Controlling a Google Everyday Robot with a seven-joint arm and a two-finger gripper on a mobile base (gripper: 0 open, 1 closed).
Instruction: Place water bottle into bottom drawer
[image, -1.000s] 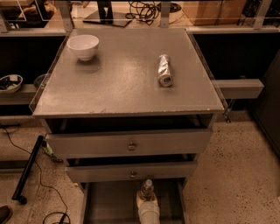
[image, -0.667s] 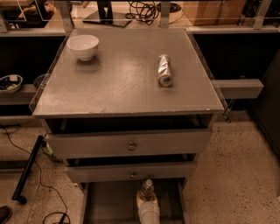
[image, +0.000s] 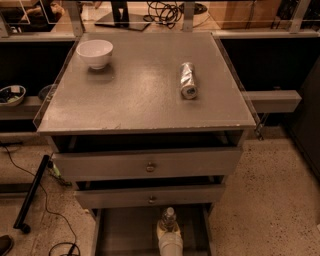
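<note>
Our gripper (image: 169, 234) clasps the water bottle (image: 168, 218) just ahead; released tilted, it could topple in the bottom drawer (image: 125, 231) beneath.

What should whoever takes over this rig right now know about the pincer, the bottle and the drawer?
Pincer: low at the frame's bottom edge, over the open bottom drawer, right at the water bottle's base.
Water bottle: upright over the drawer's floor; whether it rests there cannot be told.
Done: drawer open, bottle brought in.
Left: set it down, back away.
</note>
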